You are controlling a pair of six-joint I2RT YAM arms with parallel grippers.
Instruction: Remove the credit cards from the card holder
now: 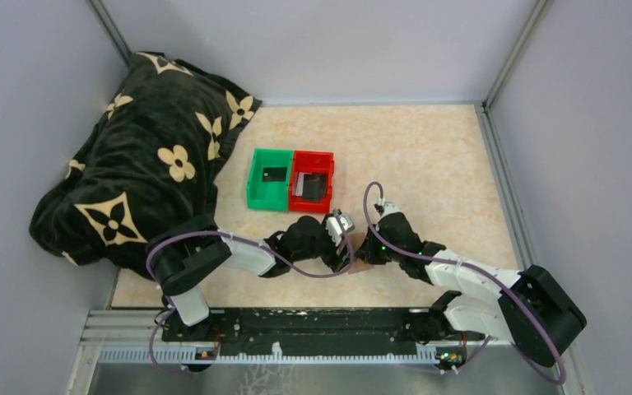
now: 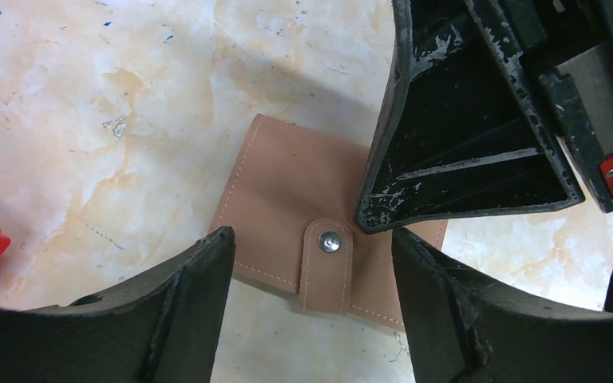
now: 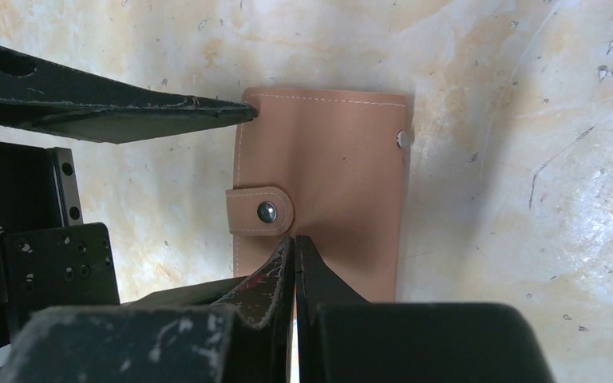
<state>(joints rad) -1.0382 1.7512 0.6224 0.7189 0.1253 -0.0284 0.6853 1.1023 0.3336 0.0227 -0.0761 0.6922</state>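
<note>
The card holder (image 2: 287, 183) is a tan leather wallet lying flat and closed on the marbled tabletop, its strap snapped down. It also shows in the right wrist view (image 3: 335, 159) and as a tan patch between the arms (image 1: 361, 253). My left gripper (image 2: 311, 239) is open, its fingers (image 2: 199, 303) straddling the strap edge without touching the holder. My right gripper (image 3: 294, 239) is shut, its tips resting on the holder's cover beside the snap, nothing between them. No credit cards show at the holder. A dark flat card (image 1: 274, 174) lies in the green bin.
A green bin (image 1: 257, 196) and a red bin (image 1: 299, 200) stand joined just beyond the grippers; the red one holds a greyish flat piece (image 1: 313, 185). A black flowered blanket (image 1: 140, 173) fills the left side. Grey walls enclose the table.
</note>
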